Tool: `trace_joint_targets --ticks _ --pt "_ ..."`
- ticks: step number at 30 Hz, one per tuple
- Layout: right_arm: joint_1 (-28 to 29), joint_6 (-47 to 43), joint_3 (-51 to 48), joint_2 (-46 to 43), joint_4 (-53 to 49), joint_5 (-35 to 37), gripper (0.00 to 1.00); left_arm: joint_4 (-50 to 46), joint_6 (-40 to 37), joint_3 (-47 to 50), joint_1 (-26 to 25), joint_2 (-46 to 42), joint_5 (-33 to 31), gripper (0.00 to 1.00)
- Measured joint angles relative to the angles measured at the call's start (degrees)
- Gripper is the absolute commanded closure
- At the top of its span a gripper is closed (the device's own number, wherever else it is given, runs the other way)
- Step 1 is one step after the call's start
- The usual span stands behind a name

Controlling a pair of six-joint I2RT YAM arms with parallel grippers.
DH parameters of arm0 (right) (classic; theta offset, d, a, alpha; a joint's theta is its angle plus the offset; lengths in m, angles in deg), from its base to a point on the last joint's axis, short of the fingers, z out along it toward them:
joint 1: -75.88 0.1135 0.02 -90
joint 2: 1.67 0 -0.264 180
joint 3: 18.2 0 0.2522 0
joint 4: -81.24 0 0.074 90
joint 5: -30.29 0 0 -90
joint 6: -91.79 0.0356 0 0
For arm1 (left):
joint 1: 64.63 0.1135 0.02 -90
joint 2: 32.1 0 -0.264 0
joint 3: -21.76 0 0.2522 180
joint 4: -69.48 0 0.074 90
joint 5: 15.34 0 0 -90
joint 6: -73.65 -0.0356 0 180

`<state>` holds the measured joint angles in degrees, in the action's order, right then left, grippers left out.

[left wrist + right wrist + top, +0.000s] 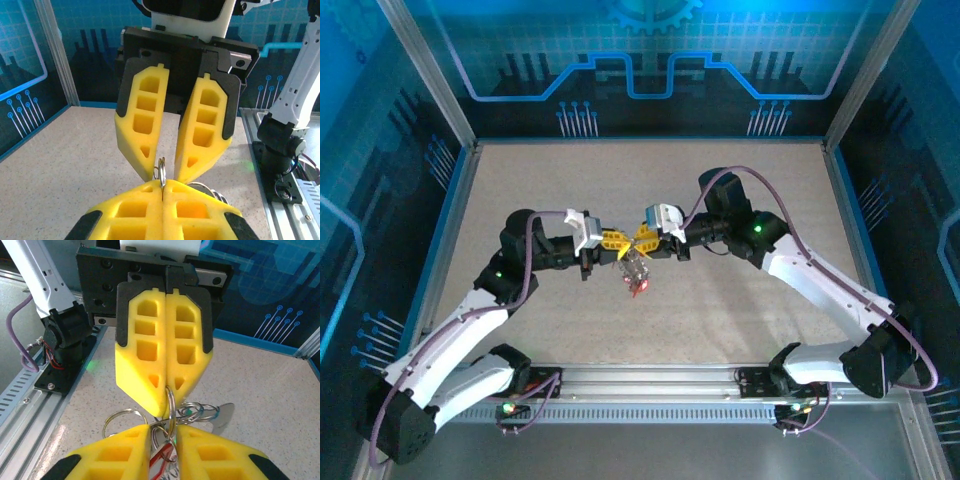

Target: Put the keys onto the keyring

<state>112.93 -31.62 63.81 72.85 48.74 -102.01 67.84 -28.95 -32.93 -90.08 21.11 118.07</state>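
"While the two arms were nose to nose above the table [740,320], which of them actually had the ring [161,167]?"

"The left gripper [166,390] did. Its yellow fingers were pressed flat together and the ring stood on edge in the seam, pinched at the very tips. The right gripper [166,176] faced it with its fingers a little apart, one on each side of that ring. Whether they were biting on anything I couldn't tell"

"And the keys [637,270]?"

"Dangling in a bunch just under where the fingertips met, hanging above the table, with a red tag [640,288] at the bottom. From the right wrist you could see more wire loops [120,412] and a key blade [226,414] tangled low by its fingers"

"So what did the threading call for?"

"To my eye, a firm left hold, since so little metal was in the pinch and any twist could have rolled the ring out. The right one needed to catch just one key and work its hole along the coil, slowly, without dragging the whole bunch. The clutter between its fingers looked the likeliest thing to snag"
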Motion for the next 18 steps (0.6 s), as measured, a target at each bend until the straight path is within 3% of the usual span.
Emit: trace_joint_targets --ticks 14,18 --pt "-0.02 0.52 0.0 1.03 0.37 -0.79 0.87 7.69 3.98 1.79 0.07 1.86 2.19 1.0" --pt "-0.02 1.11 0.0 1.03 0.39 -0.81 0.97 7.93 4.0 1.84 0.11 1.99 2.38 1.0"
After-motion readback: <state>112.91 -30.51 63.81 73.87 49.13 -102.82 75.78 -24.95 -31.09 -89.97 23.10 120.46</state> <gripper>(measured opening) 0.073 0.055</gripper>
